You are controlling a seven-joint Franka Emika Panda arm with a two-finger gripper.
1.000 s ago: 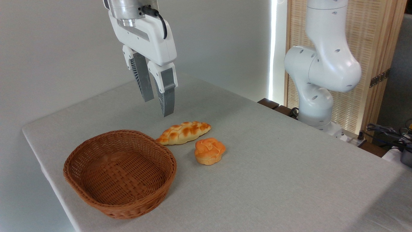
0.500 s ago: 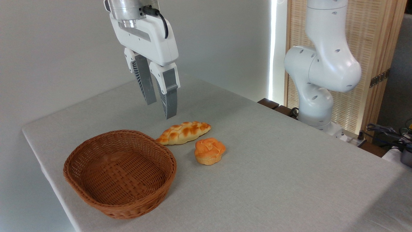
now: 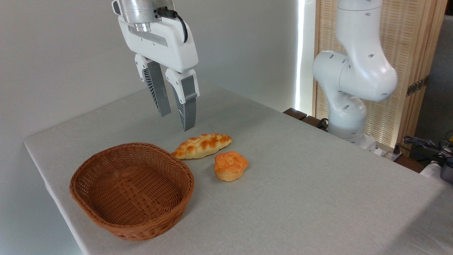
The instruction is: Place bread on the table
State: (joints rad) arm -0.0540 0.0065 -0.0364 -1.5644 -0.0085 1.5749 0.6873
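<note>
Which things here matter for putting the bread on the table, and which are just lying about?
Part of the job:
bread, lying on the cloth
table
gripper, empty, above the bread

Just lying about:
basket, nothing in it
round bun

Bread (image 3: pixel 202 145) lies on the counter (image 3: pixel 318 198), just right of the basket (image 3: pixel 131 190); bun (image 3: pixel 230 165) right-front of it, hand (image 3: pixel 177 118) overhead.

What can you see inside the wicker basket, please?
The wicker basket holds nothing visible: only its woven floor and far wall show. Its near wall hides a strip of floor. The bread lies outside on the table.
</note>
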